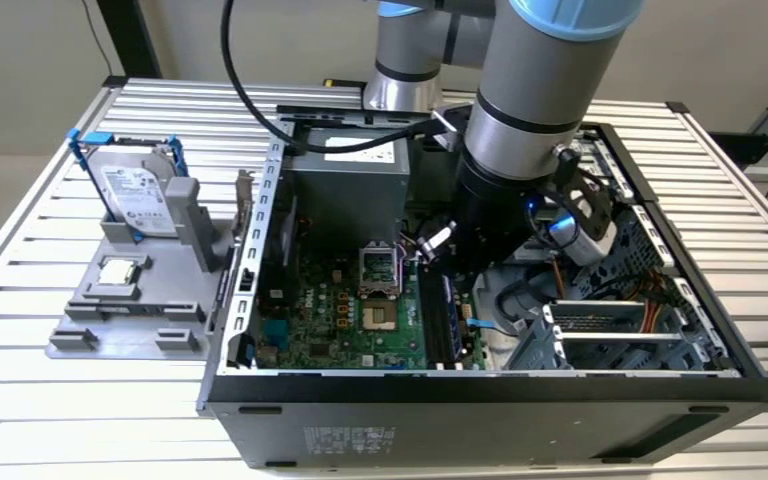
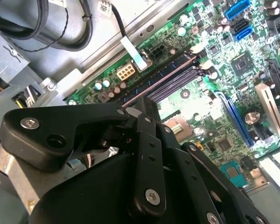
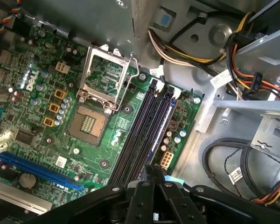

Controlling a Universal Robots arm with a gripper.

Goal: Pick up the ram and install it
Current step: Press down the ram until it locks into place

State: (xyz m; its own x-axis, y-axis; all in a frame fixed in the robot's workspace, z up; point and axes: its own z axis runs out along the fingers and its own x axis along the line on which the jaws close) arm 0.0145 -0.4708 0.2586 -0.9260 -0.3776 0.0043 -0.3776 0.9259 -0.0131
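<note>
On the exterior view's left, a grey fixture (image 1: 91,320) stands on the slatted surface (image 1: 37,300). It carries the silver hard drive (image 1: 137,195) with blue rails, standing upright, and the small square CPU chip (image 1: 119,270) lying flat just in front of it; both seem untouched. Next to the right is the open computer case (image 1: 491,400), with the green motherboard (image 1: 344,320) on its floor and the CPU socket (image 1: 379,268) open and unfilled. Just beside the socket run the long dark memory slots (image 3: 140,126). In the first wrist view, the slot on the side away from the socket has a bluish strip along it, which I take to be the ram (image 3: 162,116), standing in the slot and not on the fixture. I cannot tell if it is pressed fully home. The arm (image 1: 531,110) reaches down into the case over these slots, and the gripper (image 3: 154,170) is at one end of them, close above the board. Its fingers (image 3: 147,179) are drawn narrow, nearly meeting, and I see nothing clearly between them; whether they touch the ram is hidden. So the picking step looks done and the work is in the installing step, at the seating of the stick. In my judgement the next move calls for a straight, even push along the slot line, without tilt, until the white latches (image 3: 154,84) at the slot ends close. Further to the right are the metal drive cage (image 1: 624,330) and loose cables (image 3: 242,158), which lie near the arm and should not be caught.
</note>
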